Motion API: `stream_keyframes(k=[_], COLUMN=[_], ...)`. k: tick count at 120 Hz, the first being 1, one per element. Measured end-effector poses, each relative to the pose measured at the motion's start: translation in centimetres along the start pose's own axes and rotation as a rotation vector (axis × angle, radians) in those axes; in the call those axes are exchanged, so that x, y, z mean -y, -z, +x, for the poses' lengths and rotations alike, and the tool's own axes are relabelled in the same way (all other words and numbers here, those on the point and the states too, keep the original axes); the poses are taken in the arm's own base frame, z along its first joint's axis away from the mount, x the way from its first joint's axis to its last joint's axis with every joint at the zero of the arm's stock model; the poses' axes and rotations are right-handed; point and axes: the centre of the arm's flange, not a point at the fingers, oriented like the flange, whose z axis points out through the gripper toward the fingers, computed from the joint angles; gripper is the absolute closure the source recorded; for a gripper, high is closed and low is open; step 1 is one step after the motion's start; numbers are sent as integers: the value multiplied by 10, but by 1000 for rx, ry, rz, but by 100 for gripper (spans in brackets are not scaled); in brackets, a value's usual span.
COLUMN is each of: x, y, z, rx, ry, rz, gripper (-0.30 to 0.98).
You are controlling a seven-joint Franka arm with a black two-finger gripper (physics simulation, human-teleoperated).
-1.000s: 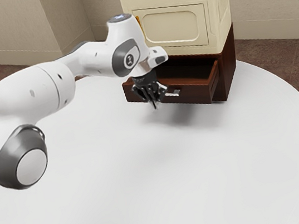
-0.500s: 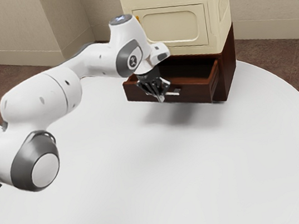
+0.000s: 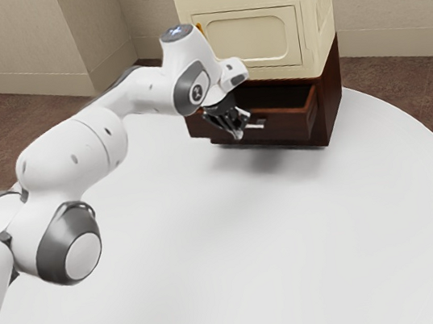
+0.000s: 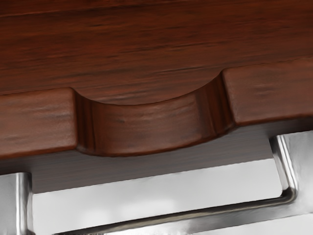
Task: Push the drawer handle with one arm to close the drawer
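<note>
1. Brown drawer (image 3: pixel 292 129): partly open, projecting from its cabinet (image 3: pixel 332 104) beyond the jaws.
2. Metal handle (image 4: pixel 244 213): on the drawer front, right beside the jaws; contact cannot be confirmed.
3. Jaws: I cannot tell whether they are wide or narrow.
4. Step in hand, my judgement: pushing at the handle; closure incomplete.
5. Next move: I should press straight toward the cabinet, level, without slipping off the handle.

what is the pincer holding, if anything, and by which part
That cannot be told: the pincer is at the metal handle of the wooden drawer, but any grip is unclear.
</note>
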Motion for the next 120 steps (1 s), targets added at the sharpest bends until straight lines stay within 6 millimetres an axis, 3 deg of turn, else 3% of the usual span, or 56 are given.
stream_keyframes(k=[30,78,120], x=[5,19,24], y=[-17,-4,-23], z=[7,24,25], rx=[-71,-247,-377], ry=[-4,9,-27], rz=[-10,-72,-47], gripper=[79,78,79])
